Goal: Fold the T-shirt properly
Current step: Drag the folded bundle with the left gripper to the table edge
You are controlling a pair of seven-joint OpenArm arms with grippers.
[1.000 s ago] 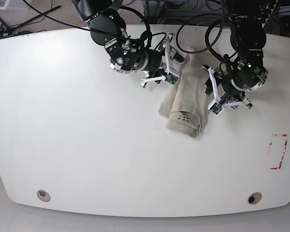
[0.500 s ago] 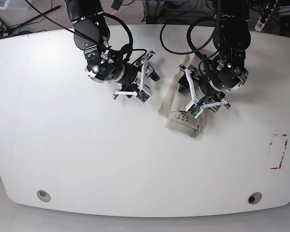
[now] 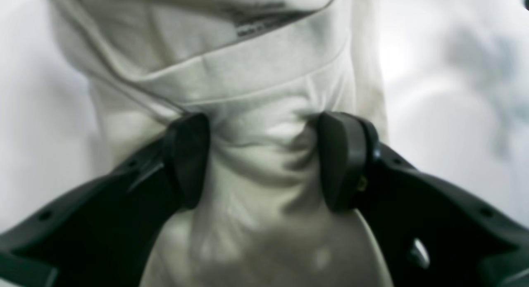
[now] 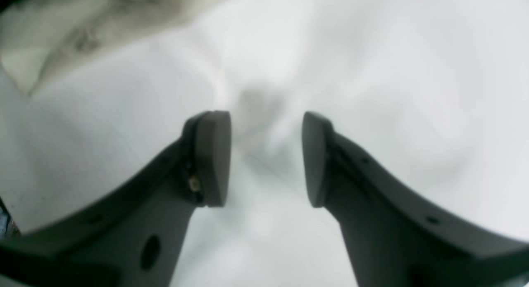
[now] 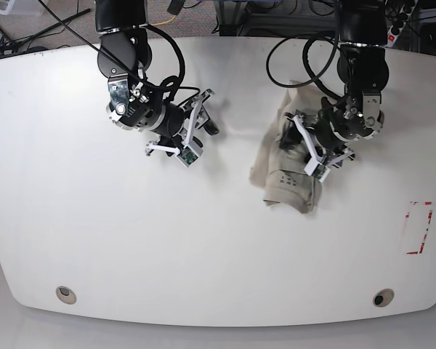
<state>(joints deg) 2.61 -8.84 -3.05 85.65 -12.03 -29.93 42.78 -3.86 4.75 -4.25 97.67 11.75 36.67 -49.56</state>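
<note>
The beige T-shirt (image 5: 283,185) lies as a narrow folded bundle right of the table's middle, its neck label facing up. In the left wrist view the T-shirt (image 3: 264,72) fills the middle of the frame. My left gripper (image 3: 264,159) has its pads on both sides of a bunched ridge of the cloth and pinches it. In the base view it (image 5: 305,149) sits on the bundle's upper right part. My right gripper (image 4: 266,159) is open and empty above bare table, and a corner of the shirt (image 4: 62,27) shows at the top left of its wrist view. In the base view it (image 5: 207,116) is well to the left of the shirt.
The white table (image 5: 131,240) has two round holes near its front edge (image 5: 65,294) (image 5: 382,298). A red tape rectangle (image 5: 419,229) marks the right side. Cables and a floor strip run behind the far edge.
My right arm has drawn back to the left, away from the shirt. My left arm has moved lower at the bundle and its gripper has opened wider. The bundle has shifted slightly right and toward the front.
</note>
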